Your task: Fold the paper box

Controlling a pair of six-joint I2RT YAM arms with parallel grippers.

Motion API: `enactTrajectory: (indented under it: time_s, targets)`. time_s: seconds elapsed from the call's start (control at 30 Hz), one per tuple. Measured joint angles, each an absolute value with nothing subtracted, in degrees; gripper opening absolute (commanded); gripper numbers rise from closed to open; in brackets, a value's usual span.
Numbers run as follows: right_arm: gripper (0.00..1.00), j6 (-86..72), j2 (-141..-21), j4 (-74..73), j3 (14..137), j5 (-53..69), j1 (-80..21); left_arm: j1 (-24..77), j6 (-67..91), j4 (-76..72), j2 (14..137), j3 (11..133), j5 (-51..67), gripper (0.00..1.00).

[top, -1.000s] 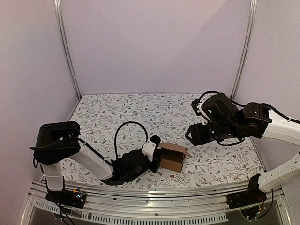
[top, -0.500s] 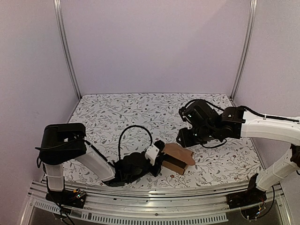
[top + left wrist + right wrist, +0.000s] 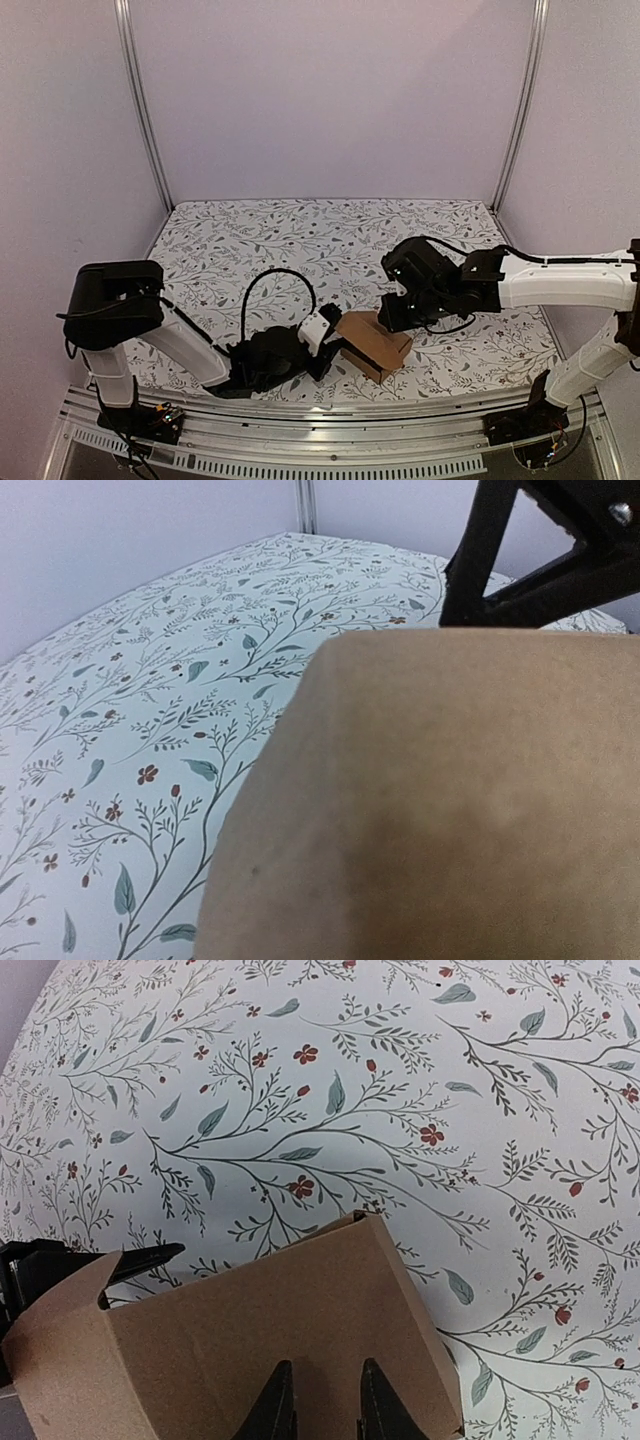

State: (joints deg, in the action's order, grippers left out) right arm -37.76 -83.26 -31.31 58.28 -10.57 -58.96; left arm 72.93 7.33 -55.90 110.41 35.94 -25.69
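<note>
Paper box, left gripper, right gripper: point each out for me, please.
paper box [image 3: 372, 338], top external view, on its brown top panel.
left gripper [image 3: 332, 352], top external view, at its fingertips by the box's left side.
right gripper [image 3: 325, 1368], right wrist view, midway between its two black fingertips.

- The paper box [image 3: 372, 340] is showing plain brown cardboard, unprinted on every visible face.
- The table cover [image 3: 300, 240] is displaying a white ground printed all over with grey-green leafy sprigs and small red flowers.
- The left arm [image 3: 190, 345] is presenting a white link between a black shoulder block and a black wrist, with a white segment next to the box.
- The right arm [image 3: 560, 285] is presenting a white forearm running into black wrist housings.
- The fingers [image 3: 278, 1405] of the right gripper [image 3: 325, 1365] are appearing black.
- The walls [image 3: 330, 100] are showing a plain pale lilac.
- The frame posts [image 3: 140, 100] and the base rail [image 3: 300, 410] are showing silver-grey metal.
</note>
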Motion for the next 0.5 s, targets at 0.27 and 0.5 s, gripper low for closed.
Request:
enactTrajectory:
  time_s: [0.27,0.5]
  targets:
    - [0.16,-39.2,-84.4,-28.2,56.0,-9.2,-59.0,72.9,7.8,-52.9,106.6,33.7,-26.0,0.33]
    - [0.13,-40.6,-85.1,-26.5,54.7,-8.7,-59.7,72.9,8.8,-52.0,106.5,33.7,-26.1,0.34]
